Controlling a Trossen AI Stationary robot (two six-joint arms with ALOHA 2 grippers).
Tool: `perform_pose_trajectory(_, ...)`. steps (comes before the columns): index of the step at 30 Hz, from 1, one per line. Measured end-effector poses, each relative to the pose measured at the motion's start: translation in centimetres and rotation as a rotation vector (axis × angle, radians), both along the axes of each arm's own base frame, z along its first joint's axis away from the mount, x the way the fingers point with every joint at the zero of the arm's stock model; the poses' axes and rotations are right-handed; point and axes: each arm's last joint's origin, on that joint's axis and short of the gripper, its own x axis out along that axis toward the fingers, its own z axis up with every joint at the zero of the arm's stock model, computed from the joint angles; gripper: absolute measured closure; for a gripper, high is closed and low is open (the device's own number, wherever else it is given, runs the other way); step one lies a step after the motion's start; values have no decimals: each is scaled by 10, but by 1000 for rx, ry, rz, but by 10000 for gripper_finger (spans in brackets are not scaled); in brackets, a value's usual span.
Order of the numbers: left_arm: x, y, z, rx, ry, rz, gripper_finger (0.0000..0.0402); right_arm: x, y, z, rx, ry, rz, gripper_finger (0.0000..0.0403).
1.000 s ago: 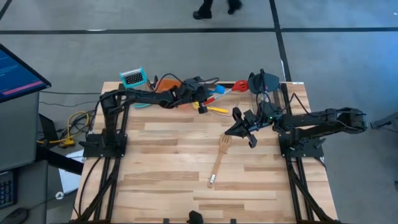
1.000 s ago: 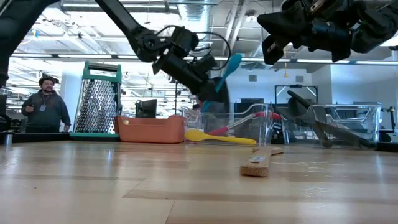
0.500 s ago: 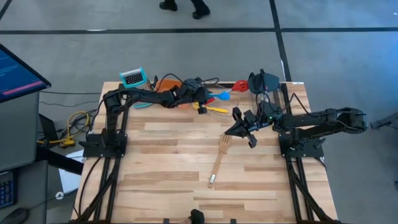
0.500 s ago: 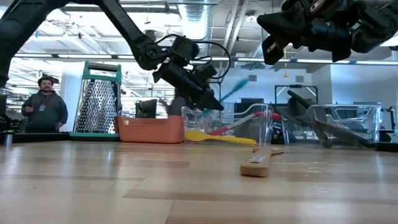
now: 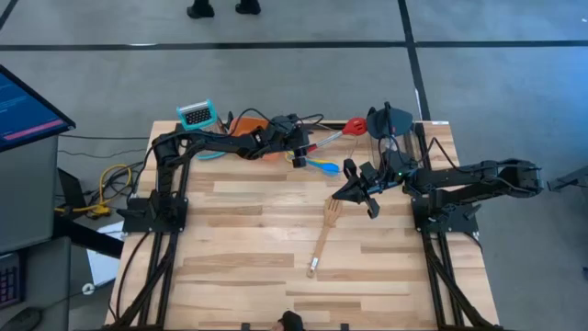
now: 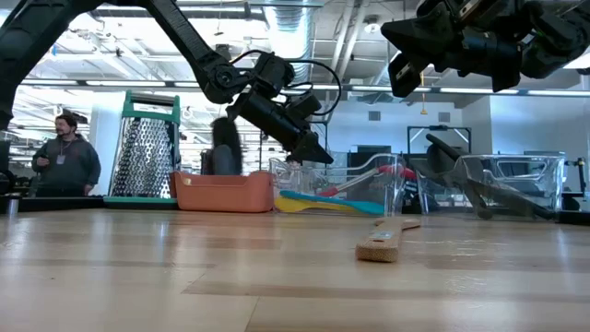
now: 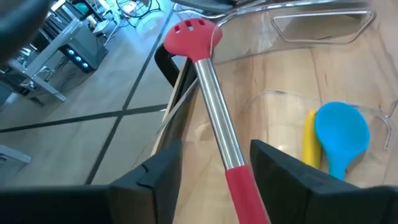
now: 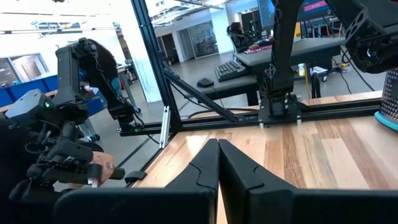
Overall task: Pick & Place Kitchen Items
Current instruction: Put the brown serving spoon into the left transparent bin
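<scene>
My left gripper (image 5: 301,150) hangs open just above a clear bin (image 6: 392,175) at the table's far middle, touching nothing. In the bin lie a blue spoon (image 5: 323,166), a yellow spoon (image 7: 309,138) and a red spoon with a metal shaft (image 7: 211,106). In the left wrist view the red spoon's shaft shows between the open fingers, farther off. A wooden fork-like spatula (image 5: 323,234) lies flat on the table's middle. My right gripper (image 5: 354,190) hovers shut above the table, right of centre, near the spatula's forked end.
An orange tray (image 6: 224,191) and a metal grater (image 6: 146,152) stand at the far left. A second clear bin (image 6: 507,184) with black utensils stands at the far right. People stand beyond the table (image 6: 64,157). Bare wood lies toward the near edge.
My left gripper has let go of the blue spoon that it held tilted above the clear bin. The spoon has fallen into the bin and lies beside the yellow spoon. The gripper stays above the bin.
</scene>
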Motion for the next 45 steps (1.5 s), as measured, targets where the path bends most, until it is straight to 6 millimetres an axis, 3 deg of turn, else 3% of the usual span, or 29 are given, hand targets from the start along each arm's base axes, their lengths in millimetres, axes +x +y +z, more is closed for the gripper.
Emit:
perform_pose_trajectory(7,5,-12,4,-3,-10,-18,229,0,0,0,0,0,0,403)
perform_pose_trajectory(13,1,-40,23,-33,-18,-48,279,0,0,0,50,18,2,403)
perform_pose_trajectory(18,-31,-71,45,-67,45,-59,344,0,-1,0,45,16,-2,403)
perform_pose_trajectory(22,-66,-99,59,-196,-18,-67,393,0,-2,-3,46,44,-7,403)
perform_pose_trajectory(29,-116,-151,52,-380,-68,-139,400,0,-1,-22,118,264,-105,403)
perform_pose_trajectory(37,-143,-194,41,-487,-115,-129,400,-4,18,-48,180,545,-221,403)
perform_pose_trajectory(45,-147,-219,42,-485,-156,-175,400,-4,53,-69,231,731,-289,403)
